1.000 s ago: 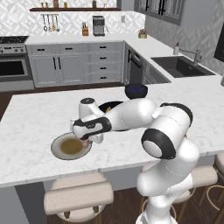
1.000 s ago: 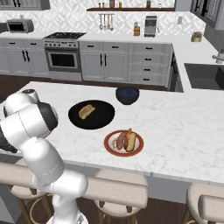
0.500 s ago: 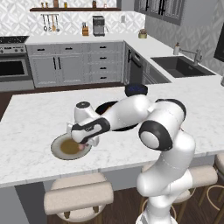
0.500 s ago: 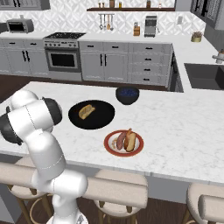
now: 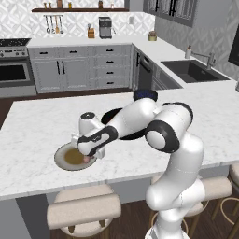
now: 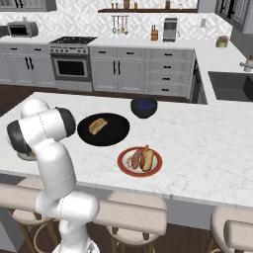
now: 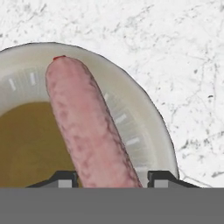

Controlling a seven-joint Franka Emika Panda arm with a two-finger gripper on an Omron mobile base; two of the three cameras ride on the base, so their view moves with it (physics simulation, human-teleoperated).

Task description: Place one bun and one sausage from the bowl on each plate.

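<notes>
My gripper (image 5: 87, 158) hangs low over the grey-rimmed plate (image 5: 60, 158) and is shut on a pink sausage (image 7: 87, 131). In the hand view the sausage runs up from between the two fingertips (image 7: 65, 178) across the plate's rim (image 7: 135, 118) and olive-brown centre. The black bowl (image 6: 114, 133) holds one bun (image 6: 98, 125); in the left base view my arm hides much of the bowl (image 5: 107, 119). The red-orange-rimmed plate (image 6: 124, 167) carries a sausage (image 6: 136, 158) and a bun (image 6: 147, 158) side by side.
A small dark-blue bowl (image 6: 144, 106) stands behind the black bowl. The marble island drops off just in front of both plates, with padded stools (image 5: 84, 210) below. A sink (image 5: 193, 71) is set in the counter at the far right.
My arm has swung down and a little left, bringing the sausage from above the grey-rimmed plate to just over it. The jaws have stayed as they were.
</notes>
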